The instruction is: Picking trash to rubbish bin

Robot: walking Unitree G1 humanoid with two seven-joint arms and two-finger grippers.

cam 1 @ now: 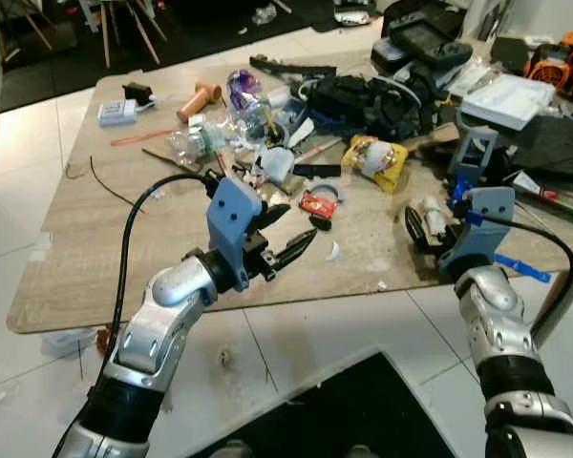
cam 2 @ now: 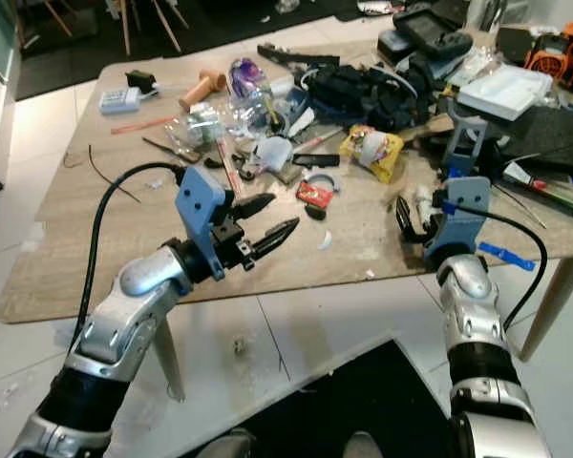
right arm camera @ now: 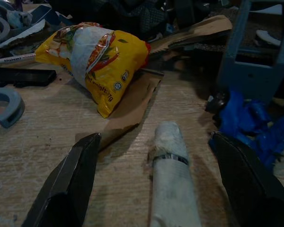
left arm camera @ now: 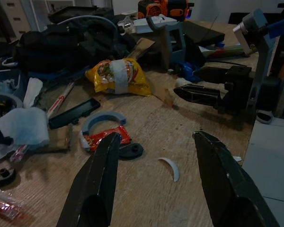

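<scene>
Right now my right gripper [right arm camera: 154,175] is low over the worktop [cam 1: 95,248], fingers wide apart, with a small white roll [right arm camera: 171,175] lying between them, because I think that is the trash I should grab next. Just past it sits a yellow snack bag [right arm camera: 102,56], more trash. My left gripper [cam 2: 265,235] hangs near the front edge, fingers apart too, aimed toward a red wrapper [left arm camera: 106,137] and a little white scrap [left arm camera: 170,168]. I cannot find any rubbish bin. The pile at the back is too jumbled to sort out, and my wrist pictures are quite dark
</scene>
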